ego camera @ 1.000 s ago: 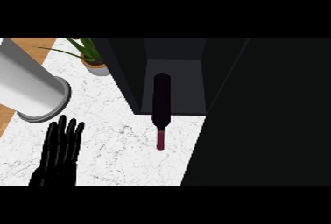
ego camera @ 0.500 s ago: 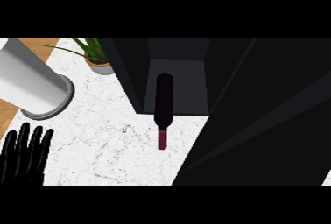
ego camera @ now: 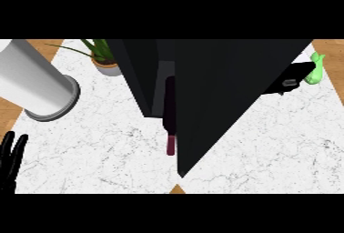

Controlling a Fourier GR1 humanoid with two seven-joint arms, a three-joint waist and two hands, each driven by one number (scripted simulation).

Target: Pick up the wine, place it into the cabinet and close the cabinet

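The dark wine bottle (ego camera: pixel 170 107) lies in the mouth of the black cabinet (ego camera: pixel 138 73), and its reddish neck (ego camera: pixel 170 145) pokes out over the white marble counter (ego camera: pixel 101 150). The cabinet's large dark door (ego camera: pixel 228 95) stands across most of the opening and hides the bottle's right side. My left hand (ego camera: pixel 9 159) rests open at the lower left edge, fingers straight, away from the bottle. A black shape shows beyond the door's right edge, up against the door.
A tall white cylinder (ego camera: pixel 37 88) stands at the left. A potted green plant (ego camera: pixel 103 58) sits behind it, next to the cabinet. A small green object (ego camera: pixel 314 68) lies at the far right. Wooden strips border the counter.
The cabinet door has swung leftward over the opening and now covers more of the bottle. My left hand has drawn back to the lower left edge. The black shape beyond the door's right edge has come into view.
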